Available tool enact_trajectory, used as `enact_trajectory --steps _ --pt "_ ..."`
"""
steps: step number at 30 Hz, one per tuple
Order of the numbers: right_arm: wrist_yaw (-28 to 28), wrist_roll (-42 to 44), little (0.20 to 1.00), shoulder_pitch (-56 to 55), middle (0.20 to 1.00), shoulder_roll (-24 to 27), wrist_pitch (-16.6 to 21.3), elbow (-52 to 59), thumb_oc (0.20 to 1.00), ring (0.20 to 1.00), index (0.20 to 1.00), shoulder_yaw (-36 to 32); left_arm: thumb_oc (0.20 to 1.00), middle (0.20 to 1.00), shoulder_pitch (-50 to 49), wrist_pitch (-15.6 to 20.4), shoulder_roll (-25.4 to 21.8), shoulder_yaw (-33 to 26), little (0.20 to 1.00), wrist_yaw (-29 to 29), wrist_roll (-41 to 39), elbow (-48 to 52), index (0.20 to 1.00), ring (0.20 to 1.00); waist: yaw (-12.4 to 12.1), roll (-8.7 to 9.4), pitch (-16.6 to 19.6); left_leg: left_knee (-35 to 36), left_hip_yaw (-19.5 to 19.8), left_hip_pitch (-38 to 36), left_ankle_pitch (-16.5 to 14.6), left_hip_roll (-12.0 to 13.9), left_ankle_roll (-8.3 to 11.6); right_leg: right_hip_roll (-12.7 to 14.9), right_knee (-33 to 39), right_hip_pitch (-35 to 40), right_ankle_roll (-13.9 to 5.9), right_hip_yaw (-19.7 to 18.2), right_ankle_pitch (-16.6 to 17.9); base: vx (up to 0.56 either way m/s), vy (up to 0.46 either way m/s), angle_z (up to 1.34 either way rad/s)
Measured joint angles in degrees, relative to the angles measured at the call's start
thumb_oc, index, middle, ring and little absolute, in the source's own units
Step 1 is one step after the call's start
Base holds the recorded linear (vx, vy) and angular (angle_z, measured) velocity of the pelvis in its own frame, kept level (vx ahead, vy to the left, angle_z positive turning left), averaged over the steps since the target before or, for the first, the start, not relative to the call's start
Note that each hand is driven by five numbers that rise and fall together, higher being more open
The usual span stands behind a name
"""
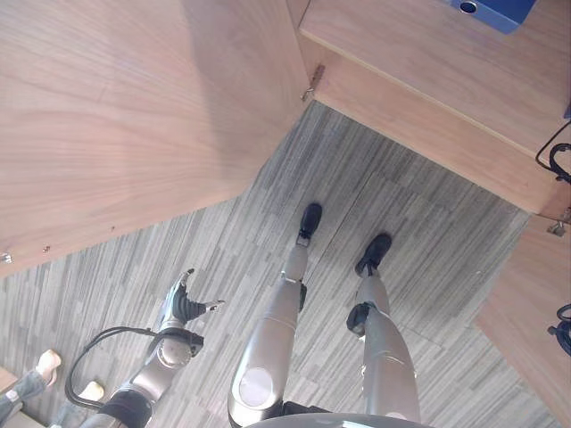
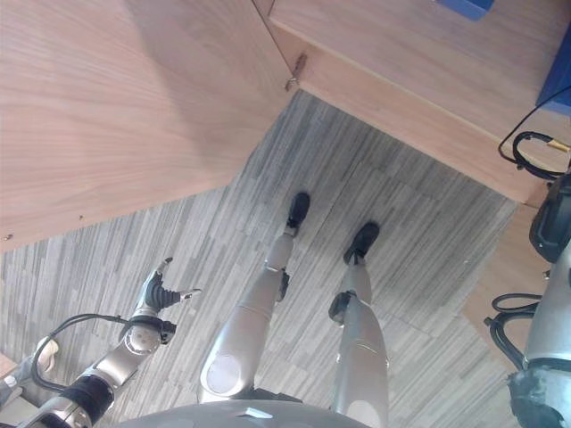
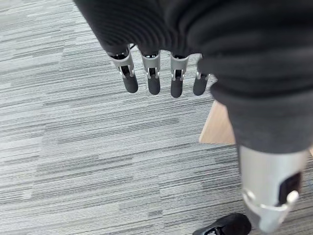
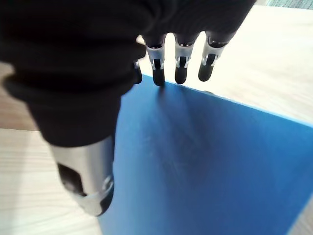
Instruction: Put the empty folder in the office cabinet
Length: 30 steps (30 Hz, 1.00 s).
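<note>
We see our right hand (image 4: 161, 29) with straight fingers (image 4: 180, 68), their dark tips touching the top edge of the blue folder (image 4: 205, 166); it clasps nothing, seemingly steadying or nudging the folder on the wooden cabinet shelf (image 4: 274, 63) beyond the fingertips; our left hand (image 1: 185, 306) hangs relaxed and empty, its fingers (image 3: 153, 81) above grey carpet (image 3: 73, 147).

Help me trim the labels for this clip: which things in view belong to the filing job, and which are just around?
Job:
- blue folder
- cabinet, with another blue folder on its shelf
- right hand, fingers straight at the folder's edge

Just around:
- left hand, open over the carpet
- person's shoes
</note>
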State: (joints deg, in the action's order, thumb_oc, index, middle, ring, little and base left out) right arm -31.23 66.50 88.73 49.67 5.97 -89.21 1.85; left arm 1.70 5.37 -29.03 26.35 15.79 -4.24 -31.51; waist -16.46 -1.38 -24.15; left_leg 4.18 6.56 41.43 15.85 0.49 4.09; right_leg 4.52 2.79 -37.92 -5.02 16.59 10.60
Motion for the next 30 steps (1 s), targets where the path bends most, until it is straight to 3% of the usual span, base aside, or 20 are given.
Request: enact_trajectory --steps 4,10,12,22,27,30 --pt "3.54 -0.01 1.000 0.36 1.000 -0.07 -0.17 2.72 1.000 1.000 1.000 2.08 1.000 1.000 0.08 0.85 -0.05 0.00 1.000 -1.31 0.00 0.49 1.000 1.000 -1.33 -0.01 0.00 0.06 0.06 0.00 0.55 0.16 -0.53 -0.26 0.37 0.01 -0.05 -0.07 0.09 0.00 -0.008 0.00" --pt "3.79 -0.01 1.000 0.23 1.000 -0.07 -0.21 2.41 1.000 1.000 1.000 2.77 1.000 1.000 0.01 1.14 -0.06 -0.08 1.000 -1.53 0.00 0.23 1.000 1.000 -1.45 -0.03 -0.02 0.07 -0.02 0.01 0.50 0.15 -0.46 -0.21 0.34 -0.04 -0.07 -0.11 0.08 -0.02 -0.020 -0.01" --pt "5.05 -0.09 1.000 0.66 1.000 -0.90 -1.38 1.27 1.000 1.000 1.000 8.75 1.000 1.000 0.02 1.26 -0.80 0.35 1.000 -3.40 -0.01 0.35 1.000 1.000 -1.67 -0.07 -0.03 0.06 -0.11 0.00 0.65 0.29 -0.34 -0.33 0.30 -0.16 -0.10 -0.17 0.11 -0.01 -0.015 -0.02" --pt "8.89 -0.75 1.000 0.65 1.000 -0.20 -1.55 -0.33 1.000 1.000 1.000 5.72 1.000 1.000 0.03 1.20 -1.98 0.42 1.000 -4.95 0.00 0.07 1.000 1.000 -1.67 -0.10 -0.03 0.05 -0.12 0.00 0.60 0.30 0.18 -0.25 -0.06 -0.36 -0.21 -0.14 0.26 -0.01 0.000 0.00" --pt "5.40 -2.46 1.000 0.74 1.000 0.71 -1.23 -1.14 1.000 1.000 1.000 0.31 1.000 1.000 0.05 1.16 -1.89 0.48 1.000 -3.56 0.00 -0.25 1.000 1.000 -1.72 -0.10 -0.03 -0.03 -0.76 -0.01 1.11 0.23 -0.34 -0.09 -0.60 -0.62 -0.20 -0.09 0.27 -0.04 0.025 0.01" --pt "-0.58 -2.31 1.000 1.35 1.000 0.65 -0.71 -1.49 1.000 1.000 1.000 -3.92 1.000 1.000 0.29 0.78 -1.74 0.02 1.000 -1.03 0.03 -1.50 1.000 1.000 -1.29 -0.17 0.00 -0.05 -1.18 -0.12 0.99 0.30 -0.28 -0.08 -0.67 -0.71 0.01 -0.47 0.12 -0.10 0.060 -0.05"
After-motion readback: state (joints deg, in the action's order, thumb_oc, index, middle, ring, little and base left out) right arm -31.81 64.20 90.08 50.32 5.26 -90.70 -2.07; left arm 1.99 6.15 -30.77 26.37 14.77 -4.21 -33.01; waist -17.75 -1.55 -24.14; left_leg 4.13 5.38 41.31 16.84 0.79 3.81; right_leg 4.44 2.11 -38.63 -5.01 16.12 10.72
